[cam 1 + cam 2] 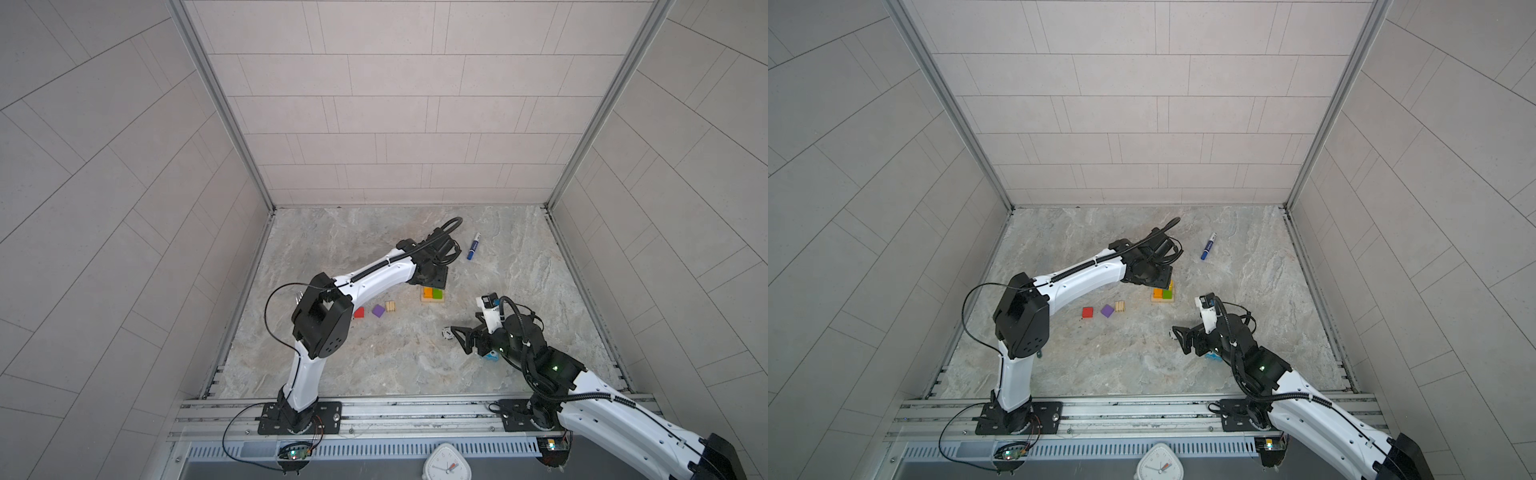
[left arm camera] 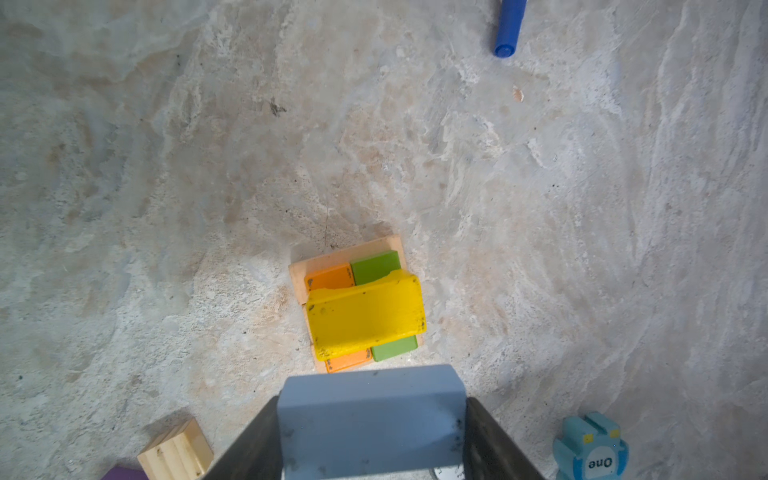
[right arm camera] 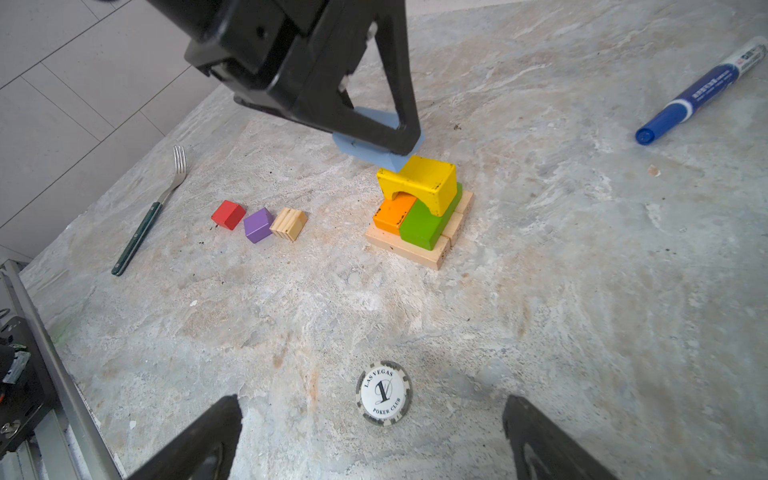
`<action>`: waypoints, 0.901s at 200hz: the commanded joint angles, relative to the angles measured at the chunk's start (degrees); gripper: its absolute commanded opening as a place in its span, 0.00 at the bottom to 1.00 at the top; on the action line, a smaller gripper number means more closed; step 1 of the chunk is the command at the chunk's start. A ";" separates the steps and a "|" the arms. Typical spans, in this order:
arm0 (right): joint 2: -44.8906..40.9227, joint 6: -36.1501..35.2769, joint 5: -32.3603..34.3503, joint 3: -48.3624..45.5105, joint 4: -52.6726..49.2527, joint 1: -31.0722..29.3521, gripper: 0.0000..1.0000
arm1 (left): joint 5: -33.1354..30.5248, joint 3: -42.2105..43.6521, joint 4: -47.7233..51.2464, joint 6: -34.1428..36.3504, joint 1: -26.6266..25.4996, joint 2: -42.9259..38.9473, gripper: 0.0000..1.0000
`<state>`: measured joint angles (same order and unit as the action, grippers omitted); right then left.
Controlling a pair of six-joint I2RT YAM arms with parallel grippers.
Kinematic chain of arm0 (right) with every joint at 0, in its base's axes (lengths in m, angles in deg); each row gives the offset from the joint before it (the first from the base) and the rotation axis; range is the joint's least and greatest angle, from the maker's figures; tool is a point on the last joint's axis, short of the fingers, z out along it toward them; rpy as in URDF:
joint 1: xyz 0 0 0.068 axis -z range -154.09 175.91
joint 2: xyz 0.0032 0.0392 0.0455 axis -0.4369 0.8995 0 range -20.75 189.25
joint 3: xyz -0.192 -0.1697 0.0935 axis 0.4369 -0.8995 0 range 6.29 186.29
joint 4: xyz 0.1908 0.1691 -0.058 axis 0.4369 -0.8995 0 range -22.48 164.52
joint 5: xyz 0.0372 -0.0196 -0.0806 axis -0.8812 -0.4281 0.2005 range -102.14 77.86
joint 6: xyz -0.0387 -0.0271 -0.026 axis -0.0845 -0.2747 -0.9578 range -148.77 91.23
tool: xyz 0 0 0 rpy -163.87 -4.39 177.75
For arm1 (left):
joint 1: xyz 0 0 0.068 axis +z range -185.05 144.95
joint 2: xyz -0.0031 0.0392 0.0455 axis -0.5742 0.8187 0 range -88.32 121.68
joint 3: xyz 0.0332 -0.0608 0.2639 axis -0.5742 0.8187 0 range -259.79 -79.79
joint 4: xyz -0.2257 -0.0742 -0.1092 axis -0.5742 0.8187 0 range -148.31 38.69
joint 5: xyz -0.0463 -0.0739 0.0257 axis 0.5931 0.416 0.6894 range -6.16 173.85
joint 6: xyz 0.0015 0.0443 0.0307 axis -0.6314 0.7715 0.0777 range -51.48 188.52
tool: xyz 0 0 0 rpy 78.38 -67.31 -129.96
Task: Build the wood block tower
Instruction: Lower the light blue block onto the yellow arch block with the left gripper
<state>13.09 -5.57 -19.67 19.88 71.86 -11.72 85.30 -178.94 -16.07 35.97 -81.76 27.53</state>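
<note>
The left arm is reaching from the lower left of the frame to the centre, its black wrist hanging over the tower, which is showing a tan base, orange, green and a sliver of yellow. Left of it, a red cube, a purple cube and a striped cube are lying in a row on the marbled surface. Right of centre, the right tool is hovering with its fingers spread. A blue marker is lying above it.

Top views look down from high overhead; both wrist views, much nearer, share the tower.
</note>
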 commanded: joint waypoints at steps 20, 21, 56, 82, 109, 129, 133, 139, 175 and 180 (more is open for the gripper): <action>-1.25 0.88 0.64 -0.80 -1.04 -0.43 1.00 | -0.75 -4.05 2.00 -0.80 0.49 3.54 0.52; -1.24 0.88 0.61 -0.82 -1.04 -0.43 1.00 | -0.75 -4.13 1.99 -0.82 0.49 3.61 0.52; -0.21 0.88 0.68 -1.00 -0.16 -0.52 0.99 | -1.45 -5.53 2.46 -1.04 0.66 5.32 0.52; 0.64 0.73 0.09 -1.24 0.95 -0.61 0.99 | -1.41 -5.88 1.95 -1.19 0.75 5.87 0.52; 0.87 0.45 -0.77 -1.29 1.63 -0.67 0.99 | -1.03 -6.54 1.88 -1.30 0.76 6.60 0.52; 0.75 0.44 -0.94 -1.38 1.69 -0.62 0.99 | -0.75 -6.74 1.88 -1.37 0.75 7.01 0.52; 0.62 0.44 -0.92 -1.37 1.68 -0.65 0.99 | -0.72 -6.78 1.80 -1.33 0.71 7.08 0.52; 0.55 0.40 -0.98 -1.41 1.71 -0.64 0.99 | -0.80 -6.81 1.88 -1.38 0.75 7.10 0.52; 0.55 0.42 -0.98 -1.50 1.75 -0.63 0.99 | -0.69 -6.86 1.62 -1.76 0.75 7.15 0.52; 0.55 0.45 -0.93 -1.47 1.71 -0.61 0.99 | -0.66 -6.84 1.61 -1.79 0.75 7.19 0.52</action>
<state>14.12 -5.13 -20.56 18.92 73.00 -12.07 84.93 -184.30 -14.94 34.85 -81.15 33.87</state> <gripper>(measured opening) 0.993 0.640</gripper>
